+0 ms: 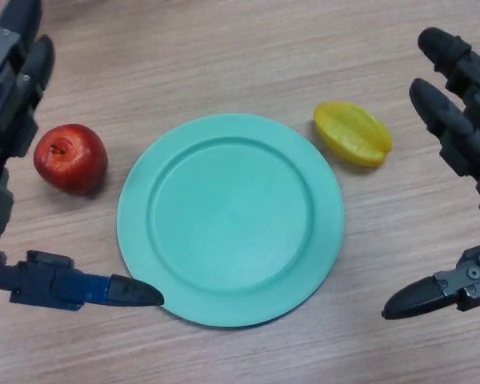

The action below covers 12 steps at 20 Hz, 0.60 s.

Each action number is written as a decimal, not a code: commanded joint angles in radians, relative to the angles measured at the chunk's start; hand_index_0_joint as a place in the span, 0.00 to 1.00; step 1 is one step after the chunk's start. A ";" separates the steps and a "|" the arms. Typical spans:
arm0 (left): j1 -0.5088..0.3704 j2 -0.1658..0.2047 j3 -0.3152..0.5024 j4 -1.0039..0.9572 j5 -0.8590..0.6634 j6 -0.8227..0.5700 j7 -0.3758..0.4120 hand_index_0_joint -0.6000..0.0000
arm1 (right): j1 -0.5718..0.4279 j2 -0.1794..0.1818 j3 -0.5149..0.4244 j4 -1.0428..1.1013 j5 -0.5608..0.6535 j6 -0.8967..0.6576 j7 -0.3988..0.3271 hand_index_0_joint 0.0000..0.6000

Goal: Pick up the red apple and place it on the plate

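A red apple [70,158] lies on the wooden table, just left of a round teal plate [230,218] that holds nothing. My left hand [14,80] is at the left edge, open, its fingers beyond and to the left of the apple and its thumb [104,290] stretched out on the near side, by the plate's near left rim. The apple sits well below them, untouched. My right hand [456,104] is open at the right edge, away from the plate.
A yellow star fruit [353,133] lies on the table just beyond the plate's right rim, between the plate and my right hand's fingers. The right thumb [432,296] points left near the plate's near right side.
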 commanded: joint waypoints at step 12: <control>-0.056 0.049 0.047 -0.062 -0.022 -0.013 0.038 1.00 | -0.065 -0.027 -0.026 -0.073 0.027 -0.057 -0.044 0.00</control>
